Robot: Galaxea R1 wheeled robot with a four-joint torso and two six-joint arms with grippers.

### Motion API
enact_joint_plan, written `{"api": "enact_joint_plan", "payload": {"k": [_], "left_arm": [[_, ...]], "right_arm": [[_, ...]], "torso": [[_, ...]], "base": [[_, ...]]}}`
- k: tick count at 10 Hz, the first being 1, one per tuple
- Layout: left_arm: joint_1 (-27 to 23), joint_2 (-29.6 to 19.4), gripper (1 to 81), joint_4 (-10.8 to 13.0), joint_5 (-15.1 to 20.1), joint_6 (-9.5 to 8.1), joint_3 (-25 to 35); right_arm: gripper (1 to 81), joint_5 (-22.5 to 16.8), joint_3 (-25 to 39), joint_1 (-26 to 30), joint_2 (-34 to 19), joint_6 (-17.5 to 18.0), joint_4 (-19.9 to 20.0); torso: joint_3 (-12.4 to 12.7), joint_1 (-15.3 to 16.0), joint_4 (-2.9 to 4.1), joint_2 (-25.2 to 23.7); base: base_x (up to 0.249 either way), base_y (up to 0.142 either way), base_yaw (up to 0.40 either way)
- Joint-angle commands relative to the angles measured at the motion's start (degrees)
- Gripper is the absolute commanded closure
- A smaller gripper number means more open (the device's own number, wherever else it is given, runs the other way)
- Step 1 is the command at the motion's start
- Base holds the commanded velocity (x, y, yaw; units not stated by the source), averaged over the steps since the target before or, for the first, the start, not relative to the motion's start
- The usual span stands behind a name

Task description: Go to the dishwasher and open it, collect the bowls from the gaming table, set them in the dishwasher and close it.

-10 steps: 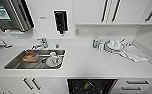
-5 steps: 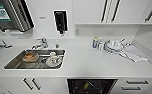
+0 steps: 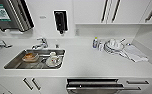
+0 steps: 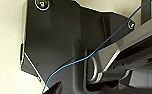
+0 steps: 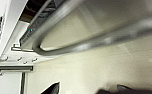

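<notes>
You are looking down on a long white kitchen surface (image 3: 87, 62) with a steel sink (image 3: 17, 63) sunk into it. In the sink sit a shallow dish with something orange-brown (image 3: 30, 57) and a white cup on a round plate (image 3: 53, 60). A chrome tap (image 3: 40, 43) stands behind the sink. Farther along the surface, a small bottle with a green cap (image 3: 95, 42) stands near a stack of white crockery (image 3: 113, 45), and a folded pale cloth (image 3: 134, 53) lies just beside that stack.

The silver built-in dishwasher (image 3: 94, 86) sits under the surface at the lower edge of your head view, its top tipped slightly out. In the right wrist view its horizontal steel bar handle (image 5: 92, 42) runs very close across the camera. You cannot tell whether either claw is spread or pressed together.
</notes>
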Motion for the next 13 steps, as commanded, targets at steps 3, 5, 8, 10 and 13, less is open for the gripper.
{"api": "enact_joint_plan", "payload": {"k": [3, 5, 8, 10, 13], "left_arm": [[-0.89, -1.59, 1.0, -1.63, -3.38, 0.63, -0.49], [-0.98, -1.95, 1.0, -1.91, -5.35, 0.72, -0.49], [-1.33, -1.16, 1.0, -1.56, -4.65, 0.72, -2.95], [-1.25, -0.9, 1.0, -1.29, -2.57, 0.8, -2.95], [-1.33, -0.1, 1.0, -1.29, 1.24, 0.81, -2.95]], "right_arm": [[1.0, 13.16, -22.56, -25.5, 2.05, -5.35, -9.11], [1.0, 13.26, -27.69, -29.29, 4.7, -5.27, -10.96], [1.0, 8.15, -32.07, -32.2, 8.98, -5.27, -13.16], [1.0, 4.3, -38.2, -33.77, 13.73, -5.35, -13.42], [1.0, 4.3, -47.62, -35.45, 19.63, -5.35, -14.3]], "torso": [[0.0, 0.02, 0.0, 0.0], [0.0, 0.02, 0.0, 0.0], [0.02, 0.02, 0.0, 0.0], [0.02, 0.02, 0.0, -0.02], [0.06, 0.02, 0.0, -0.02]], "base": [[0.0, 0.0, 0.0], [0.0, 0.0, 0.0], [0.0, 0.0, 0.0], [0.0, 0.0, 0.0], [0.0, 0.0, 0.0]]}}
